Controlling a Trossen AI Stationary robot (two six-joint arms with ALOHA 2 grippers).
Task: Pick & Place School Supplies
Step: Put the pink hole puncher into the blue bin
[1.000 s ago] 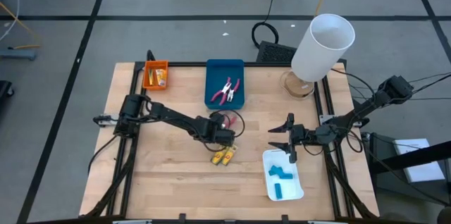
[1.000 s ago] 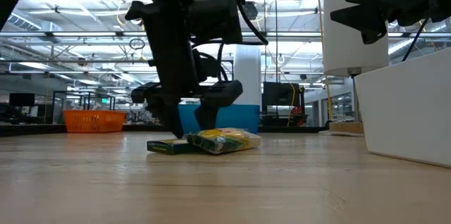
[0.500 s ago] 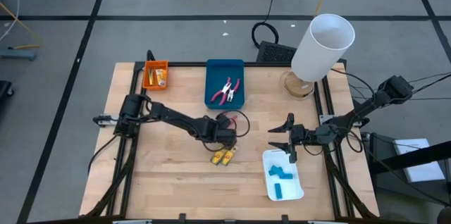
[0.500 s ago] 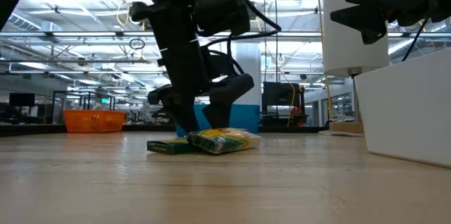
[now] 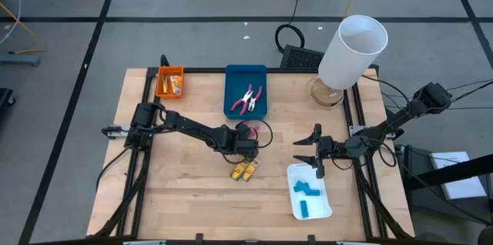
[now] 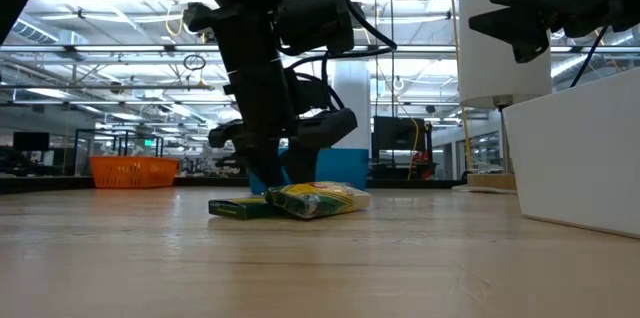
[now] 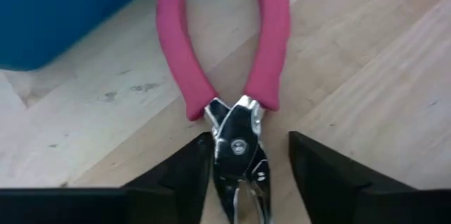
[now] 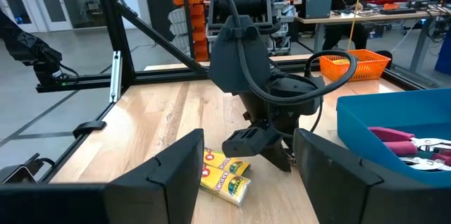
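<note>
A pink-handled plier-like tool (image 7: 239, 76) lies flat on the wooden table beside the blue tray (image 5: 246, 91). My left gripper (image 7: 250, 146) points steeply down over it and is open, its fingers on either side of the tool's metal head (image 7: 236, 136). In the high view this gripper (image 5: 245, 143) is at the table's middle. Two yellow pieces (image 5: 244, 171) lie just nearer than it, seen in the low view as a yellow pack (image 6: 318, 199) beside a green one (image 6: 238, 208). My right gripper (image 5: 308, 151) waits open above the white tray's far edge. My left gripper has one finger (image 7: 201, 155) right against the side of the tool's metal head (image 7: 220, 143); I cannot tell whether they touch. A strip of bare wood shows between the head and the other finger (image 7: 310, 160). The fingers come from above, and the tool lies flat on the table.
The blue tray holds another pink-handled tool (image 5: 246, 100). An orange tray (image 5: 169, 82) stands at the far left corner. The white tray (image 5: 322, 208) holds light-blue blocks (image 5: 306, 191). A tall white cylinder (image 5: 350, 52) stands at the far right. A thin cable (image 5: 260, 133) loops beside my left gripper.
My left gripper has stayed over the tool, turned about its wrist and tipped a little. Its fingers now stand closer together than half a second ago. The yellow pieces and my right gripper have not moved.
</note>
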